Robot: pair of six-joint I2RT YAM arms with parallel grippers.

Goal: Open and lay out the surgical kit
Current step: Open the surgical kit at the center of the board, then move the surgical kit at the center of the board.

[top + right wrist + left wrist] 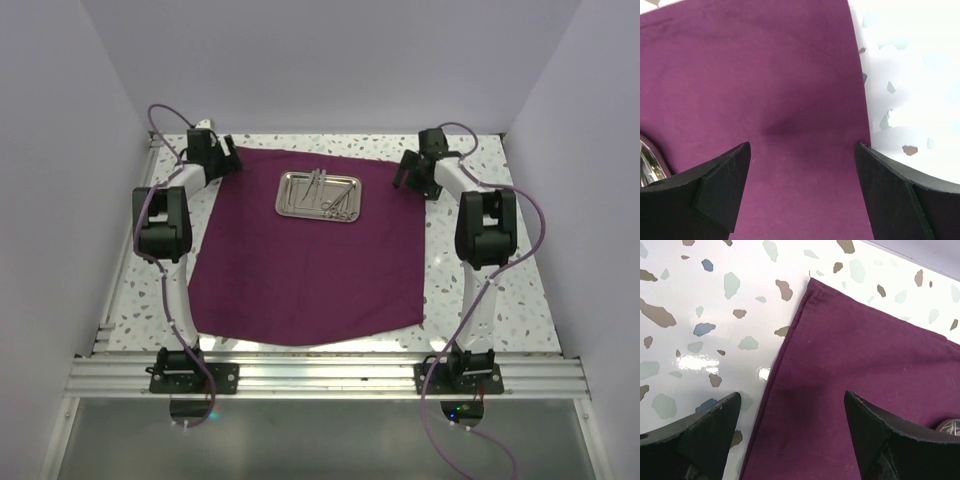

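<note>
The dark purple cloth wrap [300, 250] lies spread flat on the speckled table. A shiny steel tray [319, 195] with thin silver instruments [330, 200] sits on its far middle. My left gripper [228, 158] is open over the cloth's far left corner, straddling the cloth edge [780, 365] in the left wrist view, with nothing between the jaws. My right gripper [408, 172] is open over the far right edge of the cloth [790, 100], also empty. A sliver of the tray [647, 165] shows at the left of the right wrist view.
White walls enclose the table on three sides. An aluminium rail [320, 375] with the arm bases runs along the near edge. Bare speckled tabletop [480, 300] shows right and left of the cloth.
</note>
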